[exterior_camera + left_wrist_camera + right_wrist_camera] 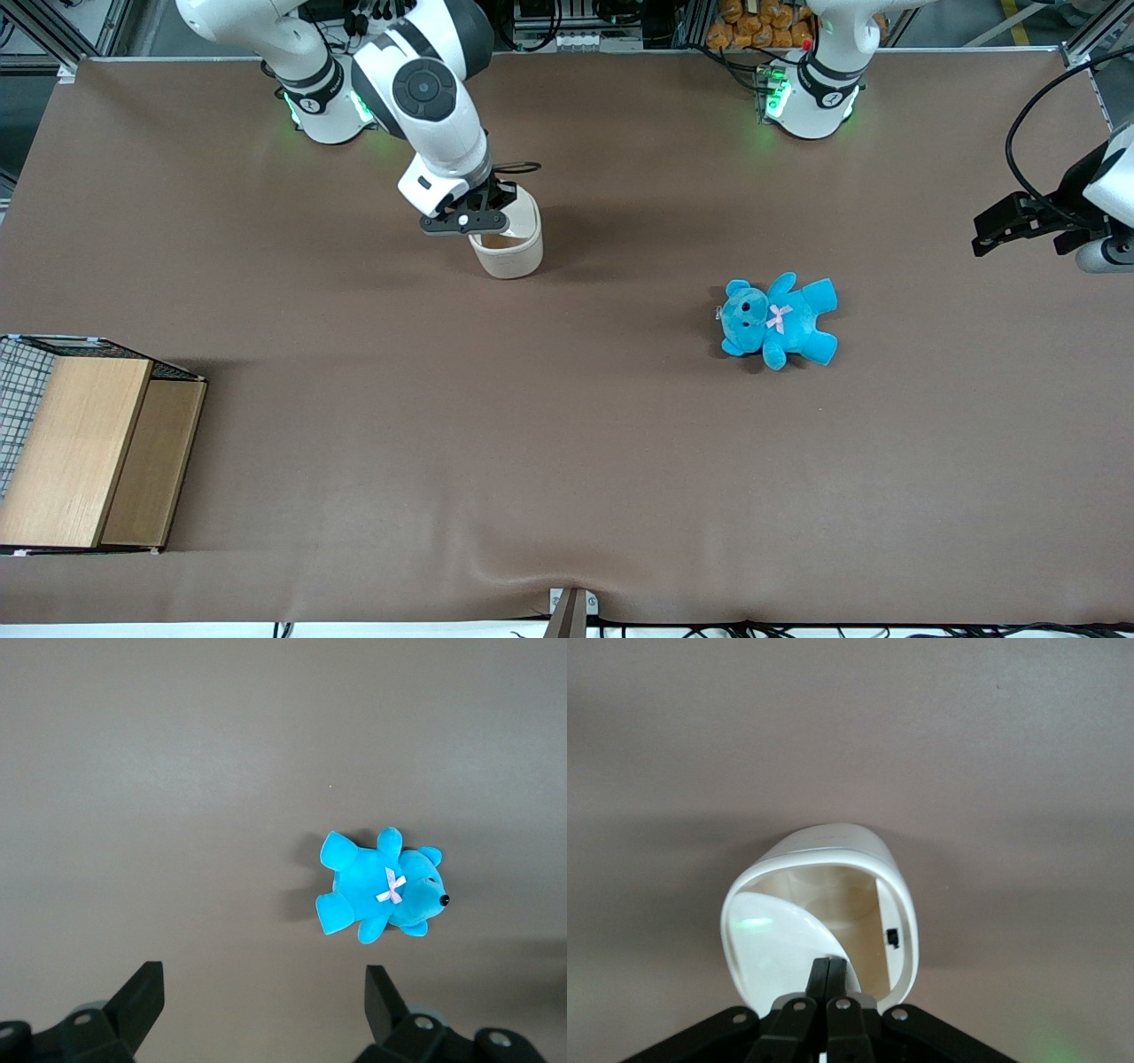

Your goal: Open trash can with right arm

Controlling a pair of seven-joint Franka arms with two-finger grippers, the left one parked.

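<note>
Right arm [425, 97] over cream trash can [512, 252], mid-table toward working arm's end, farther from front cam than blue teddy [778, 319]. Gripper [829, 979] at can's rim, fingers pressed together, nothing visibly between; lid [775, 943] looks tipped partway open. Judged: thin plastic, light, smooth, apt to skid or tip; best hold lid's free edge. Count: 1 can, 1 teddy, 1 wooden mesh box [80, 443].

The gripper [829, 967] hangs over the trash can [897, 904], its two black fingers [819, 974] pressed together at the can's rim. The cream-white can shows its hollow inside, lid swung inward, standing on the brown table [850, 735].
</note>
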